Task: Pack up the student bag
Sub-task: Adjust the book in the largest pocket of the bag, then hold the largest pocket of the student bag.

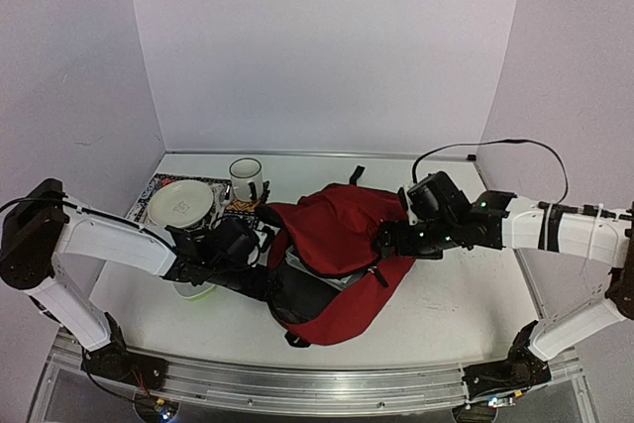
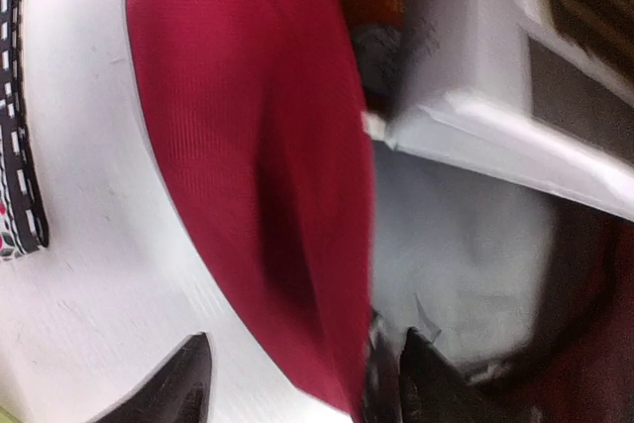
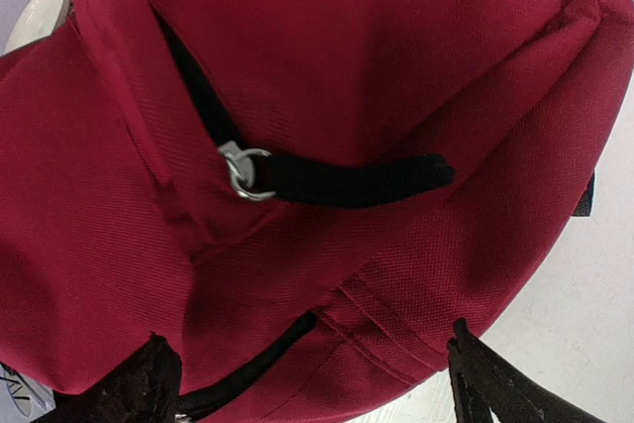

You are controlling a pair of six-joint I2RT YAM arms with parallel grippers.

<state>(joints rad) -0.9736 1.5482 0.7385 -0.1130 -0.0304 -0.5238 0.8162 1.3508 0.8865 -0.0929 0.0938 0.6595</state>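
Fingers on left arm (image 2: 183, 388) stand apart, straddling the edge of the dark red soft fabric backpack (image 2: 248, 146), not pinching it; right fingers (image 3: 149, 383) wide open just above it, holding nothing.

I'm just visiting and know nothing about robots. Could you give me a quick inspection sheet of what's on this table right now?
Surface: white table, faint marks, no spills seen.
Job's things: red bag lying mid-table, open, something pale inside.
Clutter: plate, mug, green bowl and patterned mat, all left of the bag.
Grippers: left gripper open, astride the bag's edge; right gripper open, over the bag near its zip pull.
Cables: black cable loops above the right arm.
Surroundings: plain lilac walls.
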